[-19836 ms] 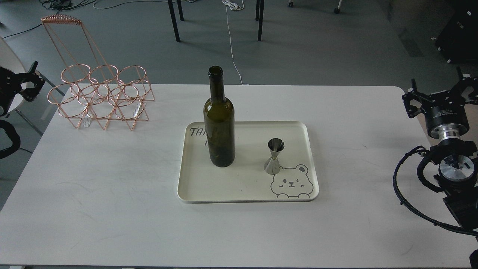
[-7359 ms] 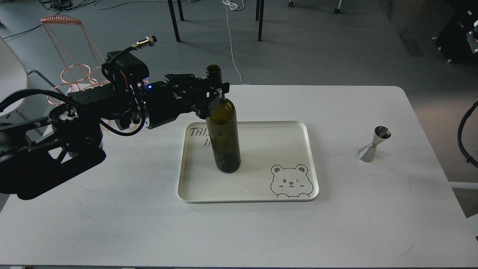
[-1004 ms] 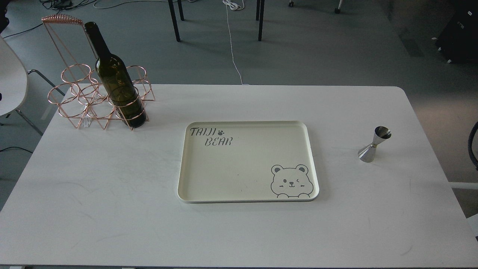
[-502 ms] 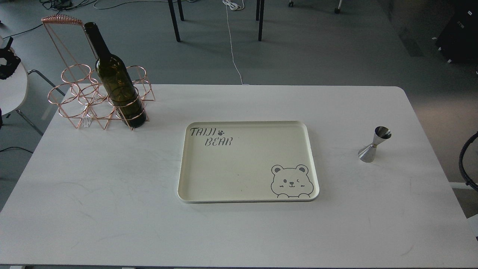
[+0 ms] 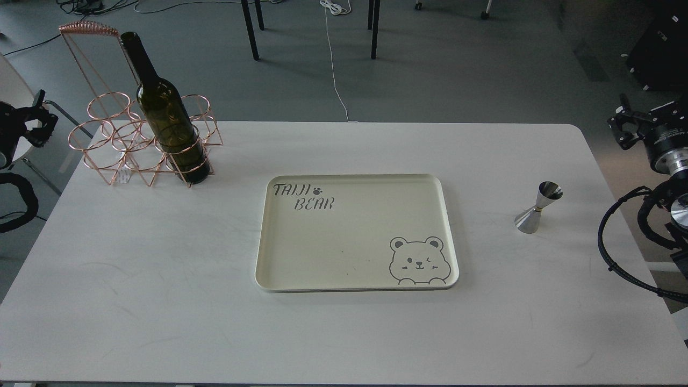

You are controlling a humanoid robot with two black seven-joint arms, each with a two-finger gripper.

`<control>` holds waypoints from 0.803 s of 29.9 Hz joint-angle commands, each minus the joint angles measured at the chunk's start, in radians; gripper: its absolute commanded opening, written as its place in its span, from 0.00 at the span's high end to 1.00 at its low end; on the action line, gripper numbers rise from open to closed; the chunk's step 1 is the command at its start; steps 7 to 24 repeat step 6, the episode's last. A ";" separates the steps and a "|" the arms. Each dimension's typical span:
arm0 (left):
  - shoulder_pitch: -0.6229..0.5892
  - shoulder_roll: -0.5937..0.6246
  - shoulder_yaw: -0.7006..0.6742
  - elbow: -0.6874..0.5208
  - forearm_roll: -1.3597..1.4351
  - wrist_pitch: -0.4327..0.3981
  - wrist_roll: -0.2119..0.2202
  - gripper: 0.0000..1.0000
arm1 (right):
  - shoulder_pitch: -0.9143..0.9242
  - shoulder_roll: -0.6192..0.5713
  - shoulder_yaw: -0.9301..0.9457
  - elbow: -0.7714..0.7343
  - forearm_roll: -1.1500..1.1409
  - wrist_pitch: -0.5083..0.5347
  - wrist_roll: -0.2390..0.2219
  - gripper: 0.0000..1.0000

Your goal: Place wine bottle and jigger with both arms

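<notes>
Wine bottle (image 5: 168, 121) stood in the near right ring of the copper wire rack (image 5: 141, 141), leaning a little, neck toward the far left; the rack's other rings showed nothing inside. The rack sat at the far left corner of the white table (image 5: 161, 279), to the right of the left gripper (image 5: 33, 121), which hung off the table's left edge, dark and small; whether it was spread or closed could not be told. Jigger (image 5: 534, 207) stood upright on the bare tabletop, left of and nearer than the right gripper (image 5: 631, 126), well apart from it; that claw's spread was likewise unreadable. Between bottle and jigger lay the cream tray (image 5: 355, 236) with a bear drawing, holding nothing.
</notes>
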 commanded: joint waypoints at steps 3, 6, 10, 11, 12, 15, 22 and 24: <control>0.001 0.009 0.001 -0.006 0.009 0.000 -0.007 0.02 | 0.000 0.010 -0.014 0.004 -0.001 0.000 0.003 0.01; 0.001 0.009 0.006 -0.007 0.011 0.000 -0.005 0.02 | 0.000 0.010 -0.017 0.007 -0.001 0.000 0.003 0.01; 0.001 0.009 0.006 -0.007 0.011 0.000 -0.005 0.02 | 0.000 0.010 -0.017 0.007 -0.001 0.000 0.003 0.01; 0.001 0.009 0.006 -0.007 0.011 0.000 -0.005 0.02 | 0.000 0.010 -0.017 0.007 -0.001 0.000 0.003 0.01; 0.001 0.009 0.006 -0.007 0.011 0.000 -0.005 0.02 | 0.000 0.010 -0.017 0.007 -0.001 0.000 0.003 0.01; 0.001 0.009 0.006 -0.007 0.011 0.000 -0.005 0.02 | 0.000 0.010 -0.017 0.007 -0.001 0.000 0.003 0.01; 0.001 0.009 0.006 -0.007 0.011 0.000 -0.005 0.02 | 0.000 0.010 -0.017 0.007 -0.001 0.000 0.003 0.01; 0.001 0.009 0.006 -0.007 0.011 0.000 -0.005 0.02 | 0.000 0.010 -0.017 0.007 -0.001 0.000 0.003 0.01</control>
